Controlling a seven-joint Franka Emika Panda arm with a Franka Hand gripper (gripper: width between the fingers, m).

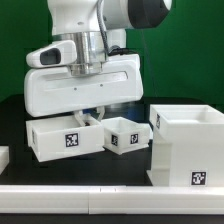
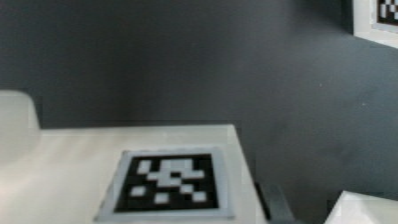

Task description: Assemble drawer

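**Green wall, black table, drawer in three pieces**

Green backdrop behind, a black table (image 1: 12, 125) in front, and the white arm reaching down over the middle of it. From where I stand the drawer is not yet together, and one part is in the gripper, the others sit apart on the tabletop. The big box shell (image 1: 180, 150) stands upright at the exterior view's right, open side up, with a square tag low on its front. Two shallow trays are to its left. The middle tray (image 1: 136, 140) sits just beside the shell, turned a little askew. The left tray (image 1: 48, 140) is near it, with a narrow gap between them. Each tray shows one tag on its front wall.

The gripper (image 1: 93, 116) holds the left tray by the wall at its inner end. The fingers show below its broad white body (I cannot tell how far apart the jaws stand, but they grip the tray's wall). A long white bar (image 1: 80, 192) edges the table's near side.

The wrist view shows dark tabletop and a white part's flat face (image 2: 71, 160) with a tag (image 2: 173, 185) on it.
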